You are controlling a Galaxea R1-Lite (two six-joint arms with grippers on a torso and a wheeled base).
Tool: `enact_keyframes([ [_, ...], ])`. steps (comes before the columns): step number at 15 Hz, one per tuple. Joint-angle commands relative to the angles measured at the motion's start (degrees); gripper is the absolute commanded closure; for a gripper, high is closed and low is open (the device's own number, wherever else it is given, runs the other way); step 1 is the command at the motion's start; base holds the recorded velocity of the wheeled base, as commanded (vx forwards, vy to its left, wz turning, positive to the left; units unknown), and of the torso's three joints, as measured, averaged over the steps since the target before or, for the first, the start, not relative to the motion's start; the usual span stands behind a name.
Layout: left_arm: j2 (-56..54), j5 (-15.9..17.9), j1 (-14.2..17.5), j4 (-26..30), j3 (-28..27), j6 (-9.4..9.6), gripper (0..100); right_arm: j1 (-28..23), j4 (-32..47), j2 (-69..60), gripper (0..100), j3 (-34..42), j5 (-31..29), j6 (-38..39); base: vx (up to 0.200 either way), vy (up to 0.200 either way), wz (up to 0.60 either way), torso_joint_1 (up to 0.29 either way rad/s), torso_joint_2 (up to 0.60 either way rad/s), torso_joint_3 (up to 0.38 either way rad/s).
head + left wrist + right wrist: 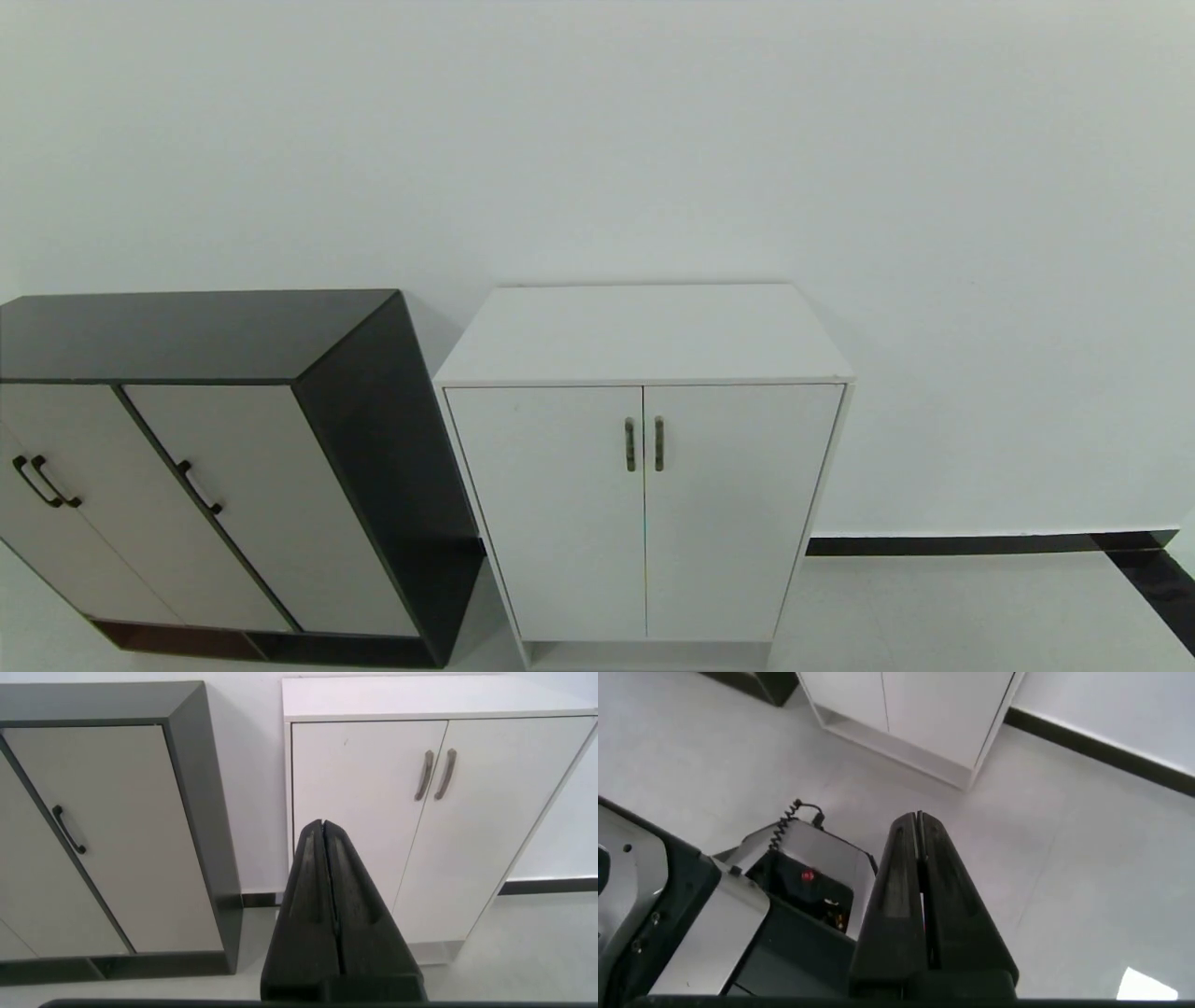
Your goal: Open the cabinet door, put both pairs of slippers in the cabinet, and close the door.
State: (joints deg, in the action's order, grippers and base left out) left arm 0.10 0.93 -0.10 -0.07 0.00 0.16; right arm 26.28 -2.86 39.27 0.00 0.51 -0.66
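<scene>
Head view: white cabinet [644, 513] stood against wall, doors closed, twin bar handles [630, 444] beside centre seam. Left gripper [323, 826] pinched together, empty; right gripper [920, 817] likewise, above floor. Door likely light, rigid, free-swinging; best hold was handle's mid-bar.

Black cabinet [373, 467] with grey doors [261, 504] on the left, black baseboard [952, 544] along the white wall [597, 140]

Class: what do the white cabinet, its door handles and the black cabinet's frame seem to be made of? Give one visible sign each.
White cabinet: probably laminated board, matt; flat grainless panels.
Door handles: likely metal; slim, dull greyish sheen.
Black cabinet frame: probably laminated board; smooth, uniform.
</scene>
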Motion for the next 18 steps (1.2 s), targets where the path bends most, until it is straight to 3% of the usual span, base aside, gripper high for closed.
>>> enact_keyframes([
  [1, 0.0, 0.0, 0.0, 0.0, 0.0, -0.07, 100, 1.0, 0.1, -0.9, 100, 0.0, 0.2, 0.1, 0.000, 0.000, 0.00, 0.000, 0.00, 0.000],
  [3, 0.0, 0.0, 0.0, 0.0, 0.0, -0.07, 100, 3.5, 3.3, -3.8, 100, -0.1, 0.9, 0.2, 0.000, 0.000, 0.00, 0.000, 0.00, 0.000],
  [5, 0.0, 0.0, 0.0, 0.0, 0.0, 0.02, 100, 1.7, 2.8, -6.1, 100, 0.0, 0.5, 0.2, 0.000, 0.000, 0.00, 0.000, 0.00, 0.000],
  [8, 0.0, 0.0, 0.0, 0.0, 0.0, -0.07, 100, -17.5, 2.9, -17.1, 100, 0.0, -1.3, 0.0, 0.000, 0.000, 0.00, 0.000, 0.00, 0.000],
  [10, 0.0, 0.0, 0.0, 0.0, 0.0, -0.07, 100, -24.5, 2.8, -26.4, 100, 0.0, -1.3, 0.0, 0.000, 0.000, 0.00, 0.000, 0.00, 0.000],
  [14, 0.0, 0.0, 0.0, 0.0, 0.0, -0.07, 100, -26.4, 2.9, -39.3, 100, 0.0, -1.3, 0.0, 0.000, 0.000, 0.00, 0.000, 0.00, 0.000],
  [18, 0.0, -0.2, 0.0, 0.0, 0.0, 0.11, 100, -26.4, 2.9, -39.3, 100, 0.0, -1.3, 0.3, 0.000, 0.000, 0.00, 0.000, 0.00, 0.000],
])
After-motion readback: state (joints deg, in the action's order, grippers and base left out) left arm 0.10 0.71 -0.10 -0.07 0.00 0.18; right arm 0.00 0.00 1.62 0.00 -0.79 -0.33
